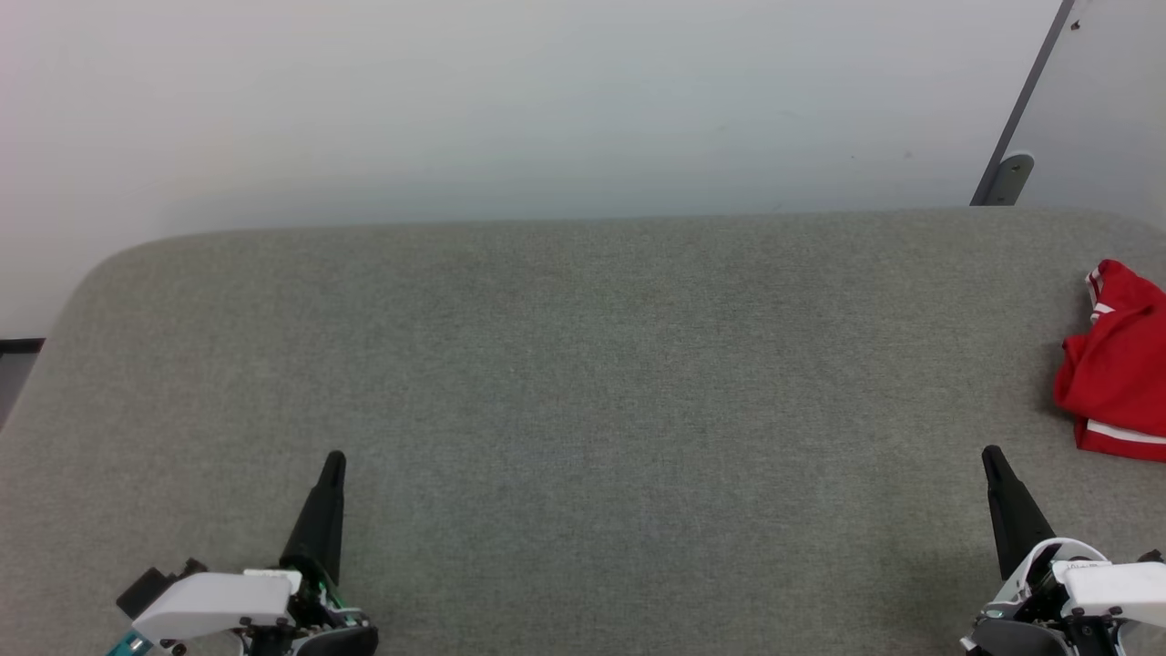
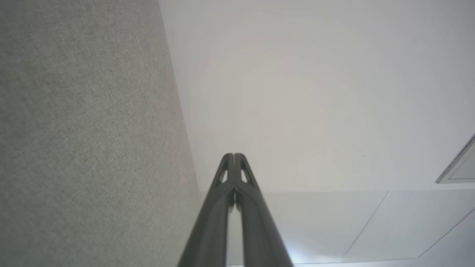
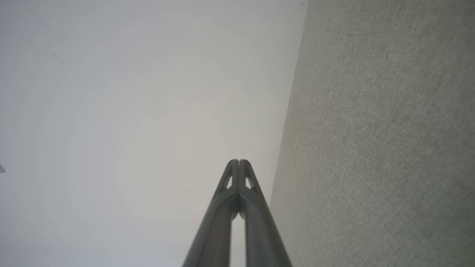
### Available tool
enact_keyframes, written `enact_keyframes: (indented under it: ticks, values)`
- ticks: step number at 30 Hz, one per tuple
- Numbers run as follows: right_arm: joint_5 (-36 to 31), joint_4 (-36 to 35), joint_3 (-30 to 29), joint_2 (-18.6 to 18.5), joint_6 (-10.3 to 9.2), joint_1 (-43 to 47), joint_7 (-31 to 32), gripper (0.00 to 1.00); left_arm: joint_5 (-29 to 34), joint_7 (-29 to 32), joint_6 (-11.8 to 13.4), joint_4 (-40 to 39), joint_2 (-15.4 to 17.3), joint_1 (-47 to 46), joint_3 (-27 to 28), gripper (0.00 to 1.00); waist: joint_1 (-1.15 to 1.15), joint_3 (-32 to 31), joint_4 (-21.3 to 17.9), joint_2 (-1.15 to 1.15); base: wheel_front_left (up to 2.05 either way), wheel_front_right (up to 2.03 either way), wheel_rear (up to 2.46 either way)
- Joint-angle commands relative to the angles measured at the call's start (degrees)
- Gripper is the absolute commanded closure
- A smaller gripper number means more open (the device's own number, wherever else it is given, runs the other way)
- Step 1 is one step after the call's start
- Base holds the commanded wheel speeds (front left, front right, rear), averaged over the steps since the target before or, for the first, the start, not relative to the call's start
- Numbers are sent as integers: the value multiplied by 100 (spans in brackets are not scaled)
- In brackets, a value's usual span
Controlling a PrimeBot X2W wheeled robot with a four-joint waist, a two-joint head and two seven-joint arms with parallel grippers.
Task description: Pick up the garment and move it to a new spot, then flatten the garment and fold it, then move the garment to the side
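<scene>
Crumpled into a soft red heap with white stripes at the right edge of the grey, coarse-woven, round-cornered worktop (image 1: pixel 583 383): the garment (image 1: pixel 1116 364), partly cut off by the frame. Long axis roughly near-to-far; facing impossible to tell. Low at the near corners, left gripper (image 1: pixel 334 458) and right gripper (image 1: pixel 990 453), dark and tapered, jaws clenched on nothing.

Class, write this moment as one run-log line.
garment: bunched, right end of table | left gripper: shut, empty | right gripper: shut, empty, apart from garment
</scene>
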Motion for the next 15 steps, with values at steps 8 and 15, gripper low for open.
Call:
enact_keyframes:
  ticks: [8, 15]
  values:
    - [61, -25, -8, 27, -8, -59, 22, 100, -38, 22, -20, 11, -13, -73, 13, 100, 0, 3, 1, 0, 0, 0, 0]
    - [61, -25, -7, 26, -8, -59, 22, 100, -37, 22, -20, 10, -13, -72, 13, 100, 0, 3, 1, 0, 0, 0, 0]
